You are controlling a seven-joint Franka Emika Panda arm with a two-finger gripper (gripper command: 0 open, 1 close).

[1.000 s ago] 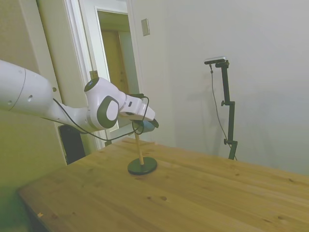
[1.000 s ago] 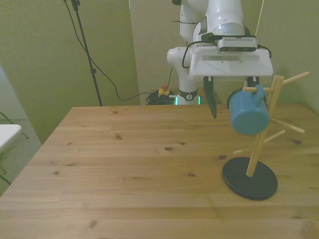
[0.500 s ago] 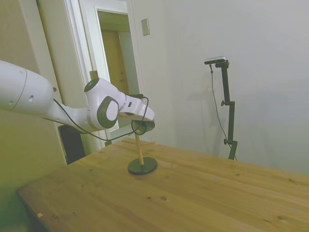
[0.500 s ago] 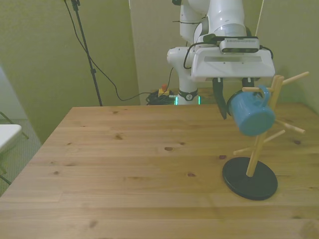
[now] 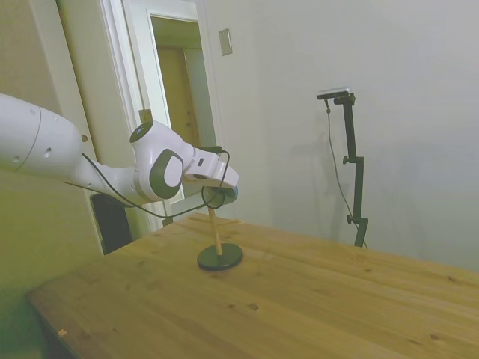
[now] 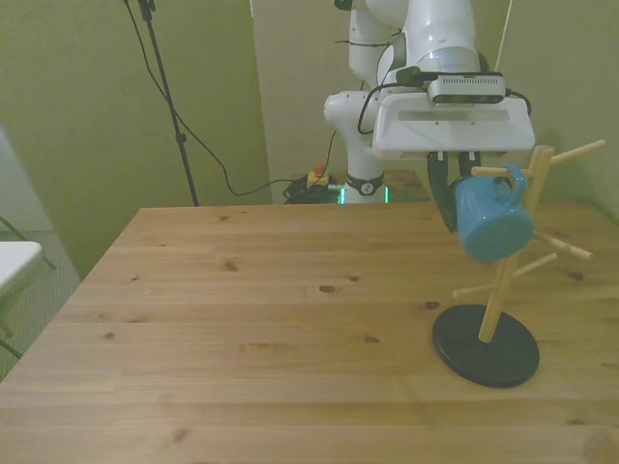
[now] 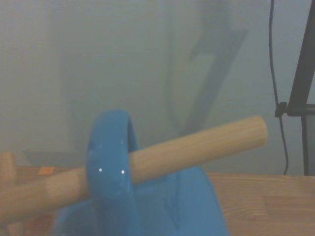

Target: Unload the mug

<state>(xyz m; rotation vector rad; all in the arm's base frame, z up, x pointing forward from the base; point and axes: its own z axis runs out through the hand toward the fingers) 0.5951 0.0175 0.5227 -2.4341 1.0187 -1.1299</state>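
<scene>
The counter is a knotty pine top of long glued planks, bare but for a wooden mug tree on a round black base, near the front view's right edge. Behind it stand plain pale walls; the side view shows a white-framed doorway with a wall switch plate beside it, and the front view shows a black cable trailing down the wall and the corner of a white object cut off at the front view's left edge.

The mug, blue with a loop handle, hangs by that handle on one of the tree's upper pegs, tilted, its body on the side of the post toward the front view's left. The wrist view shows the handle threaded by the peg, with the peg's tip poking out well past it; the rest is blurred.

The pincer sits right at the mug. One dark finger shows just beside the mug's side toward the front view's left; the other is hidden behind the mug and handle, so whether it is open or closed on the mug I cannot tell. In the side view the white arm covers nearly all of the mug
</scene>
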